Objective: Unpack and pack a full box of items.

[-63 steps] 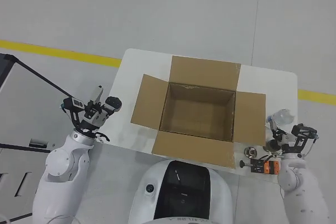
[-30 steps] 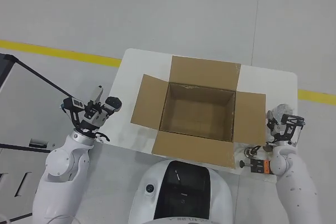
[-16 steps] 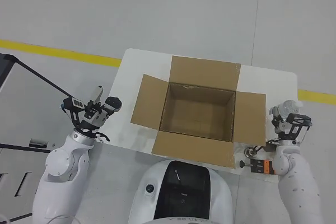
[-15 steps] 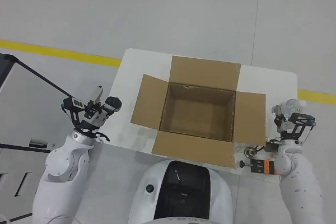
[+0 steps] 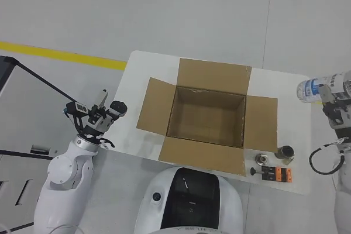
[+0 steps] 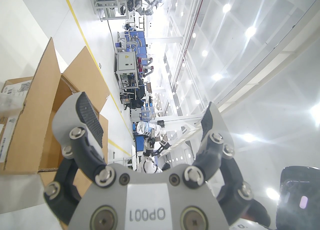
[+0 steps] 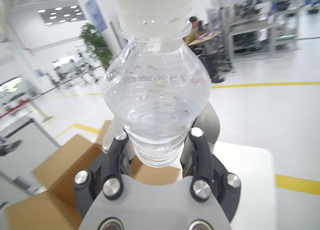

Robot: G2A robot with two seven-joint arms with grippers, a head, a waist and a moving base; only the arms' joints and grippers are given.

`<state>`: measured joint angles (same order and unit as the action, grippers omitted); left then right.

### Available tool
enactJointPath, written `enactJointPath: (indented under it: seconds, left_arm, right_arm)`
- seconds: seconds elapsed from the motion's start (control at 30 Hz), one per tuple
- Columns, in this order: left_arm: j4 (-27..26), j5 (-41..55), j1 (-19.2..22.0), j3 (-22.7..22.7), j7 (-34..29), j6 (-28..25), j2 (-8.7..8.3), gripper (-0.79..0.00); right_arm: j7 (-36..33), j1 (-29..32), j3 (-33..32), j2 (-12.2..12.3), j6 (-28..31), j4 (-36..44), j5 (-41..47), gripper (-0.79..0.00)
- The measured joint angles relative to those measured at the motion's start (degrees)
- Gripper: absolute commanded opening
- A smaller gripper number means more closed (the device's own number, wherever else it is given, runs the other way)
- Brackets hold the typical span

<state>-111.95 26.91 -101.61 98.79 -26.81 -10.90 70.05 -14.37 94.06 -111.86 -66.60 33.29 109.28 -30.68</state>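
- Holding the water bottle [image 7: 156, 86], my right end effector [image 7: 157, 141] is clamped around its ribbed part.
- My left end effector [image 6: 147, 116] has its fingers apart, gripping nothing.
- The cardboard box [image 5: 213, 75], flaps open, sits on the desk [image 5: 281, 79] between both end effectors, well apart from each.
- A small can [image 5: 286, 154] stands on my right end effector's side of the box.

Brown box [image 5: 213, 75], clear white-capped bottle [image 5: 326, 88], white table [image 5: 137, 71]
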Motion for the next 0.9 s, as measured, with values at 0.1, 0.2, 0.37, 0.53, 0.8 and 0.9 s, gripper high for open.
enactJointPath:
  seconds: [0.1, 0.2, 0.37, 0.53, 0.8, 0.9]
  left_arm:
    - [0.0, 0.0, 0.0, 0.0, 0.0, 0.0, 0.00, 0.000]
    - [0.0, 0.0, 0.0, 0.0, 0.0, 0.0, 0.00, 0.000]
    - [0.0, 0.0, 0.0, 0.0, 0.0, 0.0, 0.00, 0.000]
    - [0.0, 0.0, 0.0, 0.0, 0.0, 0.0, 0.00, 0.000]
    - [0.0, 0.0, 0.0, 0.0, 0.0, 0.0, 0.00, 0.000]
    - [0.0, 0.0, 0.0, 0.0, 0.0, 0.0, 0.00, 0.000]
  right_arm:
    - [-12.8, -1.3, 4.5, 0.6, -1.9, 4.2, 10.0, -0.785]
    - [-24.4, -3.6, 10.1, 1.0, -6.2, 5.9, 16.9, -0.785]
    - [-40.1, -10.6, 22.8, 1.1, -16.2, -1.9, 22.5, -0.785]
    - [-39.9, -15.4, 26.2, 1.1, -15.5, -6.4, 17.5, -0.785]
    - [-39.7, -15.3, 26.1, 1.1, -15.5, -6.3, 17.5, -0.785]
    - [-39.7, -15.3, 26.1, 1.1, -15.5, -6.3, 17.5, -0.785]
